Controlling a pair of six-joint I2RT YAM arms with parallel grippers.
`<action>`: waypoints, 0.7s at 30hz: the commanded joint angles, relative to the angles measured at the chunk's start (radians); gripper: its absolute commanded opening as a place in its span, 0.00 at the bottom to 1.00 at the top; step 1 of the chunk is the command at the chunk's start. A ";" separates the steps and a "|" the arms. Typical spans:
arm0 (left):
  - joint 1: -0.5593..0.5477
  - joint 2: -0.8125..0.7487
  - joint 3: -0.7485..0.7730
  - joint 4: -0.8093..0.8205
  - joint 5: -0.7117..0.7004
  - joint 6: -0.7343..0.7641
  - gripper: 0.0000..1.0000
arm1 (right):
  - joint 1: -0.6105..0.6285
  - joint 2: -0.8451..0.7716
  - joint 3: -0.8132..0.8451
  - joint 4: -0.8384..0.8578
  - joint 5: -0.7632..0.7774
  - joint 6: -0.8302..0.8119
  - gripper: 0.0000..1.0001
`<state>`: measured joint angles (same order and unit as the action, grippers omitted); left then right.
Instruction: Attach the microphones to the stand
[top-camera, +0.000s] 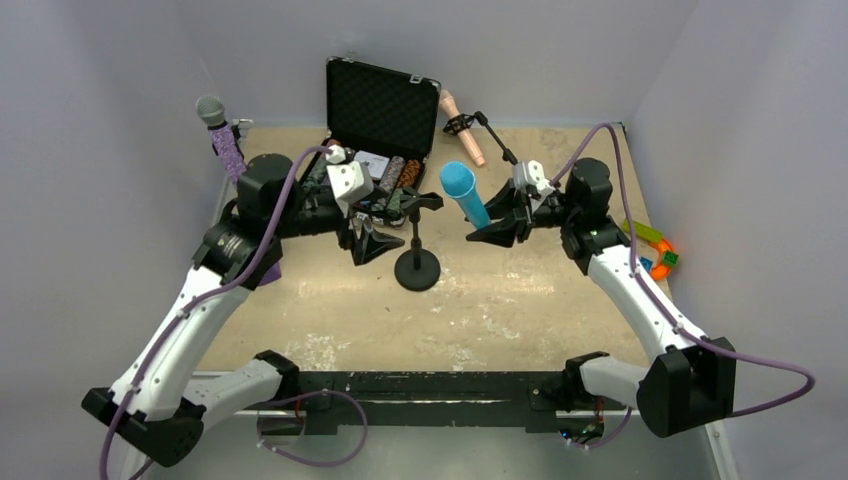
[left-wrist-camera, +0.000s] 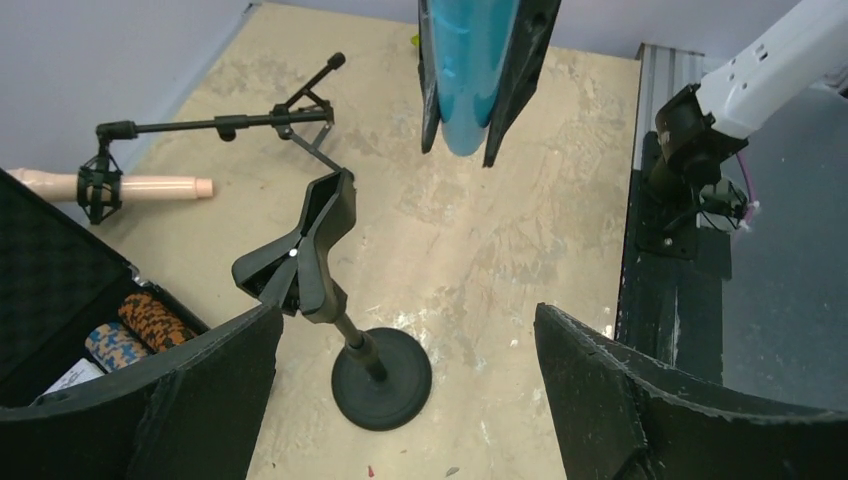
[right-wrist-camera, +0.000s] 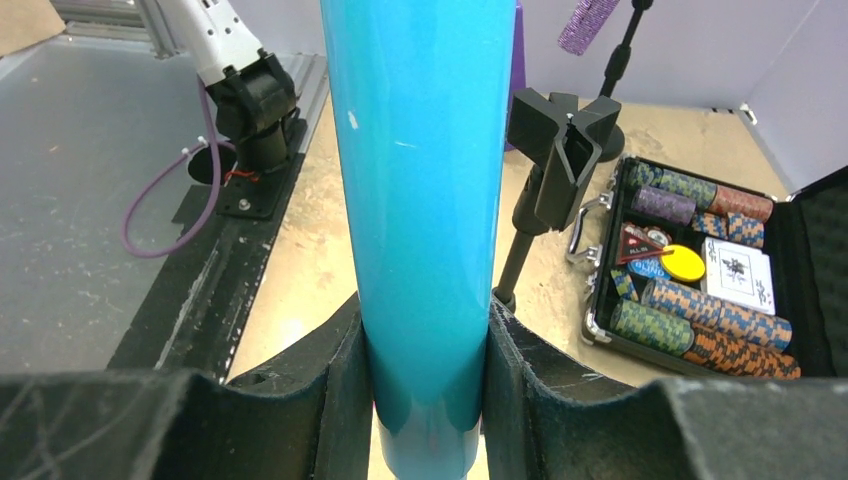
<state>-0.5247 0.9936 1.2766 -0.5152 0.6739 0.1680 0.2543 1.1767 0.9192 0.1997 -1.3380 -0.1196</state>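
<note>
Bright blue, the microphone (top-camera: 465, 193) leans head-up at the centre of the top view. Its lower body is pinched between the closed-in fingers of the right gripper (top-camera: 497, 218). Just left of it stands the small black stand (top-camera: 417, 268), with its clip on top. The left gripper (top-camera: 368, 235) hovers left of that stand, jaws spread wide, holding nothing. The pale pink microphone (top-camera: 464, 135) sits in a boom mount (top-camera: 459, 124) at upper centre. The glittery purple microphone (top-camera: 224, 140) is raised at upper left. An open case (top-camera: 380, 105) of poker chips lies between them.
</note>
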 joint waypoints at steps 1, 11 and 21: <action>0.108 0.071 -0.005 0.063 0.341 0.125 1.00 | -0.012 -0.002 -0.020 0.037 -0.093 -0.119 0.00; 0.179 0.244 -0.026 0.329 0.450 0.162 1.00 | -0.012 0.058 0.003 0.020 -0.126 -0.149 0.00; 0.204 0.393 0.063 0.253 0.512 0.221 0.99 | -0.005 0.150 0.079 0.030 -0.103 -0.094 0.00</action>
<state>-0.3283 1.3697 1.2873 -0.2626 1.1065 0.3229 0.2459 1.3056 0.9188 0.2012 -1.4330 -0.2344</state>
